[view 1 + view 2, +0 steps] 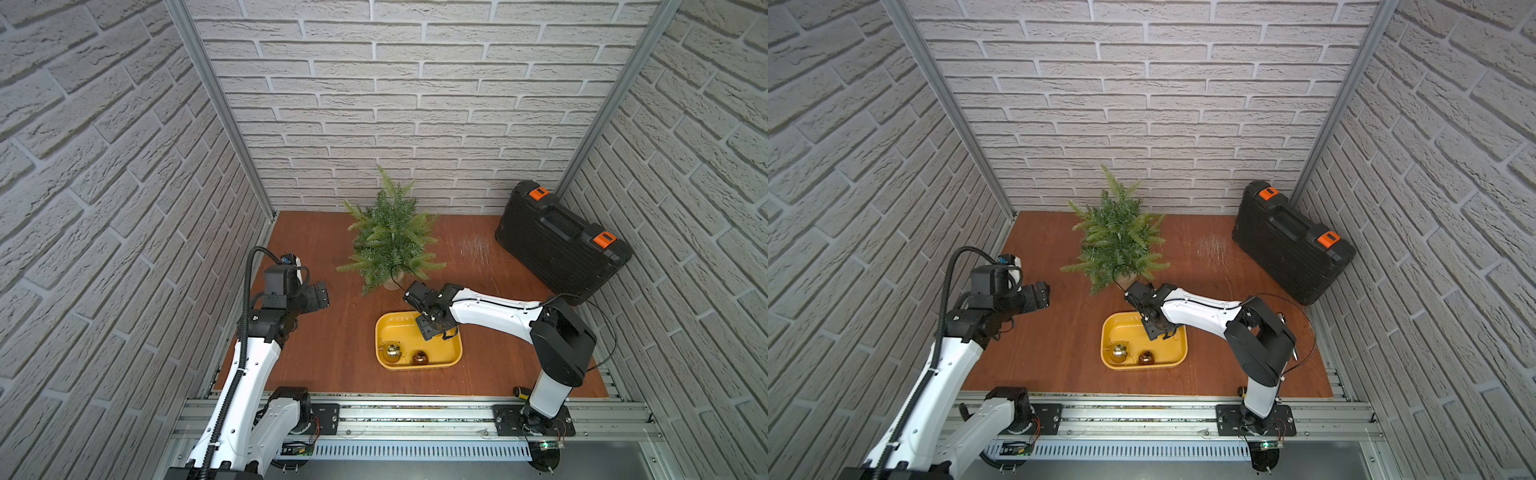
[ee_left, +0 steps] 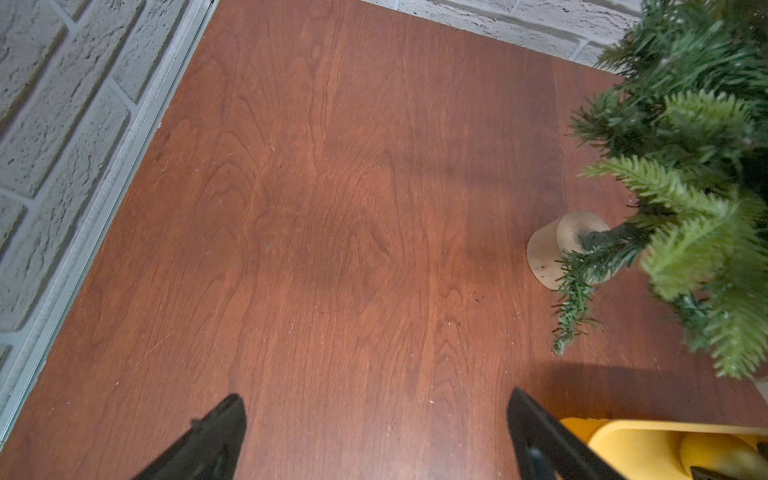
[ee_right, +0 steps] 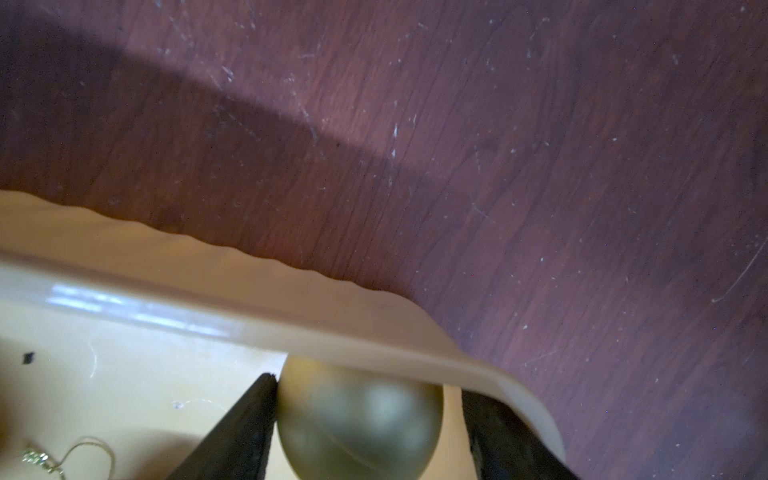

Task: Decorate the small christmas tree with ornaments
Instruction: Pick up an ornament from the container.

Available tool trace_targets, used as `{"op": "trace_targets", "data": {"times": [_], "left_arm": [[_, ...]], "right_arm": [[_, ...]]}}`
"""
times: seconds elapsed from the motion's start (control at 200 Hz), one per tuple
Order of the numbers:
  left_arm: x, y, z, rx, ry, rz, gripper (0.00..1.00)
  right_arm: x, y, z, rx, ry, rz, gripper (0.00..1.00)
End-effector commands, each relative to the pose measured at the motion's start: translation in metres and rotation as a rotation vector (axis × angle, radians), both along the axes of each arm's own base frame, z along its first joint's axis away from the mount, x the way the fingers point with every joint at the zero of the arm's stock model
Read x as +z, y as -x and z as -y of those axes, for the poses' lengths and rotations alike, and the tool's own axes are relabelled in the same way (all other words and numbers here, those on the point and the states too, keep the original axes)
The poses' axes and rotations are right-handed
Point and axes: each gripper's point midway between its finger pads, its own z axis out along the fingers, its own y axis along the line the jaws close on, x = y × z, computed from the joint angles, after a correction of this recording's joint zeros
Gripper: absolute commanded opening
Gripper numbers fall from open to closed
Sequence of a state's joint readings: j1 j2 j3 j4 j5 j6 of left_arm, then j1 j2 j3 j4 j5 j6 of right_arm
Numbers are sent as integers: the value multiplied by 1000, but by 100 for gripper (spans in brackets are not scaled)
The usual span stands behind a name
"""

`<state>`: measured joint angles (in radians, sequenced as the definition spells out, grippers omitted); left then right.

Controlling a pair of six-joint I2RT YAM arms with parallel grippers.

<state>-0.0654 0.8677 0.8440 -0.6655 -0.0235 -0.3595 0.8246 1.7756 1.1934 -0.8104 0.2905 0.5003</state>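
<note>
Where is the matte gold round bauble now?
Right wrist view: the bauble is in the yellow plastic tray, straddled by the right gripper, at the rim facing the small green tree.

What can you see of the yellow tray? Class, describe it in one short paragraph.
The yellow tray is a glossy, plastic-looking oblong with rounded corners and a raised rim. It lies flat on the wooden table, nearer the robot than the small christmas tree. A shiny gold bauble and an amber-brown bauble lie inside; the right tool straddles a matte gold bauble in one corner.
</note>
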Motion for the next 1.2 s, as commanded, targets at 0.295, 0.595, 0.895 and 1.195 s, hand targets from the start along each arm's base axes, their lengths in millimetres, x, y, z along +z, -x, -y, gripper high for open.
{"op": "trace_targets", "data": {"times": [0.295, 0.595, 0.895, 1.195], "left_arm": [[1, -1, -1, 1, 0, 18, 98], [3, -1, -2, 2, -1, 27, 98], [8, -1, -1, -1, 0, 49, 98], [29, -12, 27, -130, 92, 137, 98]], "right_arm": [[-25, 2, -8, -2, -19, -42, 67], [6, 6, -6, -2, -52, 8, 60], [72, 17, 2, -14, -183, 104, 58], [148, 10, 0, -2, -388, 202, 57]]}}
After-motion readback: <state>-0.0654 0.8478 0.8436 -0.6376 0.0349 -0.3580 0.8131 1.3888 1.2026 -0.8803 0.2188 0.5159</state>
